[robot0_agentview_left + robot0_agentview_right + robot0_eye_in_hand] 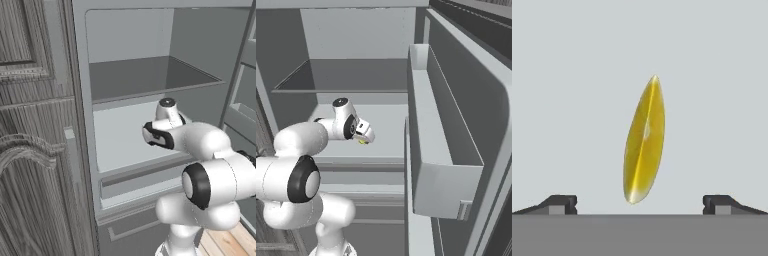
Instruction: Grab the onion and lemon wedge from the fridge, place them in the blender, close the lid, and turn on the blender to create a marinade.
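Observation:
The fridge stands open, and my arm reaches in over its pale lower shelf. The lemon wedge, a thin bright yellow slice, lies on that shelf straight ahead of my gripper. The gripper is open, with a fingertip on each side of the wedge and clear of it. In the right base view the lemon wedge peeks out just under the gripper. The onion, the blender and the lid are out of view.
A dark upper shelf hangs above the arm. The open fridge door with a deep bin stands to the right. A drawer front lies below the shelf. A dark carved wood cabinet flanks the fridge on the left.

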